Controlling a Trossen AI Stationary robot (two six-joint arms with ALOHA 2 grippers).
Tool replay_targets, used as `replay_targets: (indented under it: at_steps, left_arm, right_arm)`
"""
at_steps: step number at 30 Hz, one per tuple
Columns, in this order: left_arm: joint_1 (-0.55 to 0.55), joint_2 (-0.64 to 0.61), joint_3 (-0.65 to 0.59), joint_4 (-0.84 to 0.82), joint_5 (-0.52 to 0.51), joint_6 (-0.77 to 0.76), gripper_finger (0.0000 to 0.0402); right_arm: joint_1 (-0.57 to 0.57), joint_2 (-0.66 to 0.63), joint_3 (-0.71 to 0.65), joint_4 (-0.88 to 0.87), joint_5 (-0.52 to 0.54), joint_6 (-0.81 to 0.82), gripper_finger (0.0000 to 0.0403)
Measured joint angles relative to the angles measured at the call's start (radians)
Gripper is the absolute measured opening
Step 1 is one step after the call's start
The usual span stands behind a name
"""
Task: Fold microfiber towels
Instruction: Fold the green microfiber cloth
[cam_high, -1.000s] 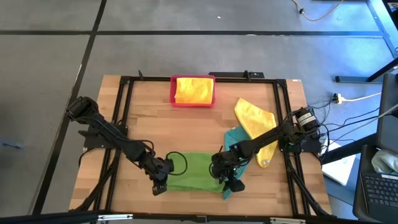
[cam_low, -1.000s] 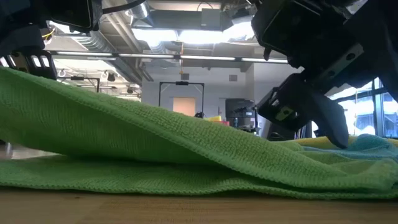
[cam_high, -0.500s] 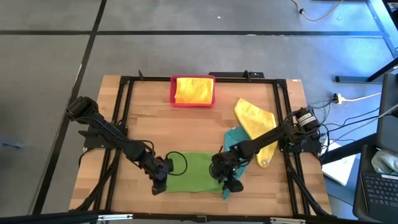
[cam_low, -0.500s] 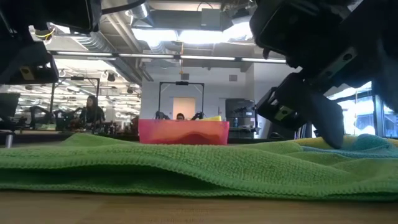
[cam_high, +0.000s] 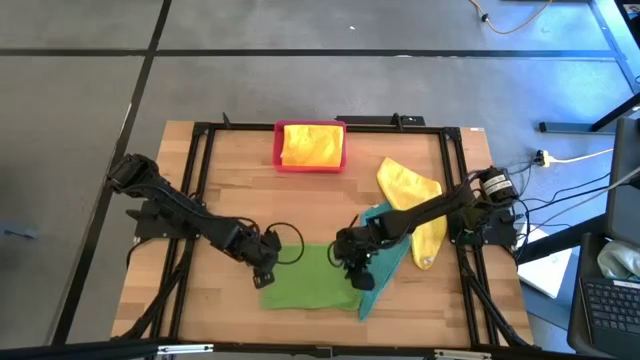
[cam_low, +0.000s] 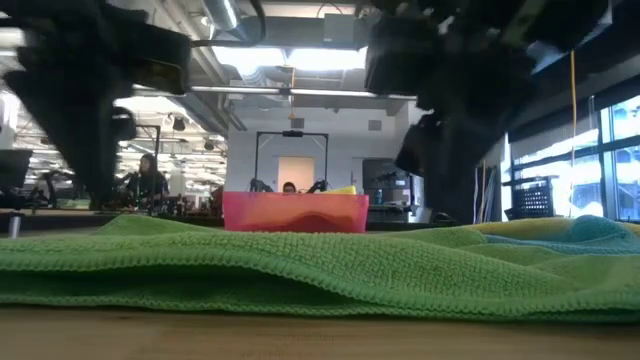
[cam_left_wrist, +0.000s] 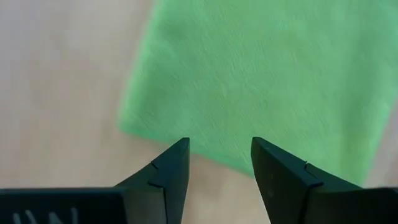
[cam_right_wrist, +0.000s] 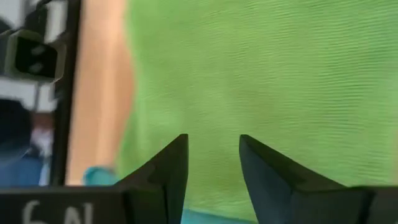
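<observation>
The bright green towel (cam_high: 308, 283) lies flat at the table's 6 o'clock edge (teal towel (cam_high: 378, 262) beside it); left gripper (cam_high: 266, 277) and right gripper (cam_high: 362, 275) hover above, jaws apart.

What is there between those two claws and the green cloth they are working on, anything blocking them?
Nothing visible. The left claw and right claw, both open and empty, hover directly over the bright green towel with only air beneath. The teal towel only pokes out at the right edge.
</observation>
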Motion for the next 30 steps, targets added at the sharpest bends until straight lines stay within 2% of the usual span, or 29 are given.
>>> replay_targets:
  at_steps: [4, 6, 12, 17, 23, 30]
  left_arm:
    - [0.031, 0.0, -0.006, 0.014, -0.088, 0.088, 0.0163]
    - [0.055, 0.0, -0.033, 0.04, -0.099, 0.126, 0.0163]
    - [0.098, 0.0, -0.17, 0.135, -0.032, 0.086, 0.0163]
    - [0.118, -0.005, -0.201, 0.151, -0.016, 0.061, 0.0163]
    - [0.153, -0.003, -0.203, 0.159, -0.013, 0.056, 0.0162]
    - [0.187, -0.002, -0.202, 0.093, -0.06, 0.055, 0.0162]
  right_arm:
    - [-0.028, 0.008, 0.0, 0.0, 0.051, 0.006, 0.0145]
    - [-0.033, 0.022, 0.0, -0.007, 0.081, -0.005, 0.0145]
    - [-0.036, 0.063, 0.0, -0.039, 0.188, -0.031, 0.0144]
    - [-0.049, 0.066, 0.0, -0.06, 0.243, -0.029, 0.0144]
    - [-0.079, 0.066, 0.0, -0.06, 0.256, -0.026, 0.0144]
    - [-0.105, 0.066, 0.0, -0.061, 0.256, -0.026, 0.0145]
